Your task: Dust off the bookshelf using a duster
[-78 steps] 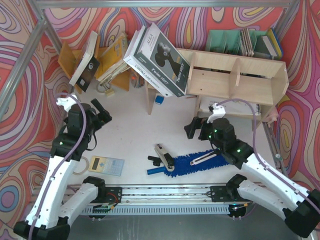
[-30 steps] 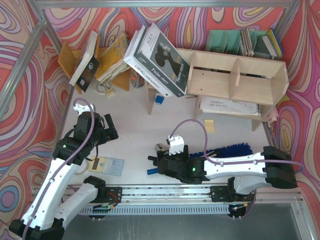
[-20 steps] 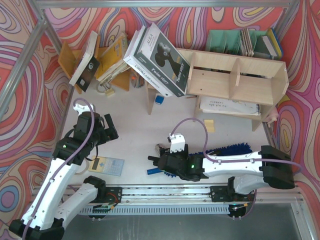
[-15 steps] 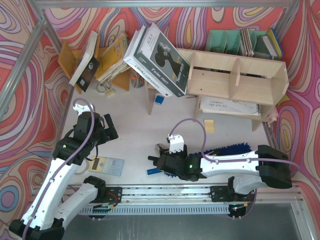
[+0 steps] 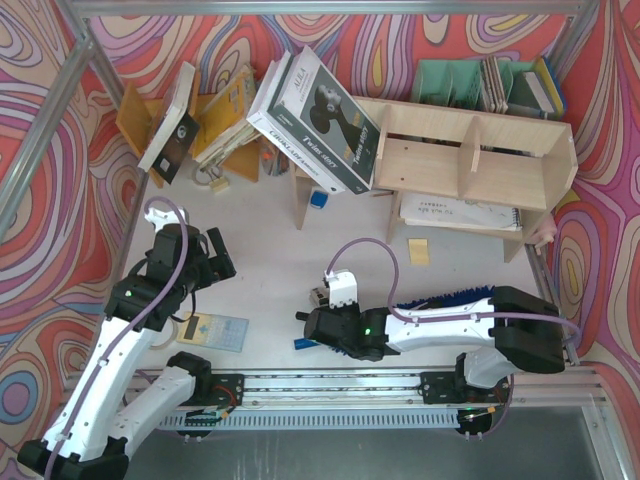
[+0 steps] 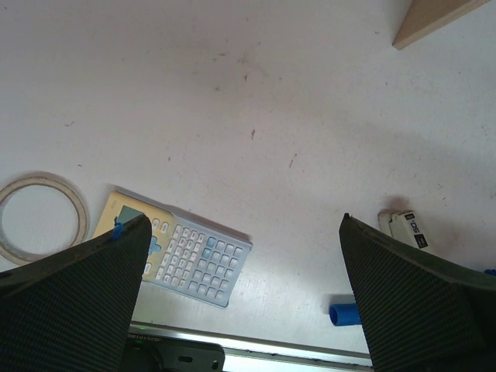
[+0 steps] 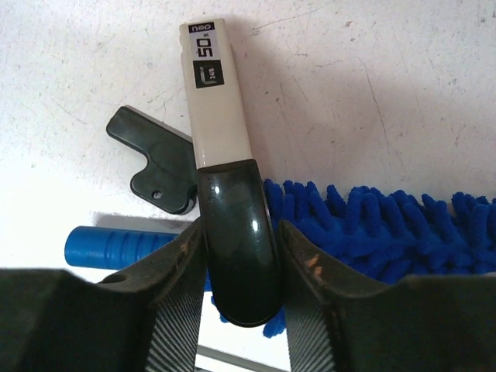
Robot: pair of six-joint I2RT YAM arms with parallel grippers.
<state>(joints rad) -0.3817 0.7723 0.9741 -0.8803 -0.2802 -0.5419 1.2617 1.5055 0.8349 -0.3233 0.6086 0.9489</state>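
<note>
The blue fluffy duster (image 5: 445,296) lies on the white table near the front, its slim blue handle (image 7: 116,246) pointing left. A black-and-cream hand tool (image 7: 222,116) rests across the fluff (image 7: 380,225). My right gripper (image 5: 327,326) is low over it. In the right wrist view the right gripper (image 7: 239,236) has a finger pressed on each side of the tool's rounded black end. The pale plywood bookshelf (image 5: 470,150) stands at the back right. My left gripper (image 5: 215,255) hangs wide open over the table's left side, and in its wrist view the left gripper (image 6: 244,221) holds nothing.
A calculator (image 6: 174,248) and a tape ring (image 6: 43,217) lie under the left arm. Large books (image 5: 315,120) lean on the shelf's left end, beside an orange rack (image 5: 225,125). Green file holders (image 5: 450,80) stand behind. A black flat piece (image 7: 159,163) lies by the tool.
The right arm has moved well left and down low over the duster and its jaws have narrowed onto the tool's black end. The left arm has moved a little and down.
</note>
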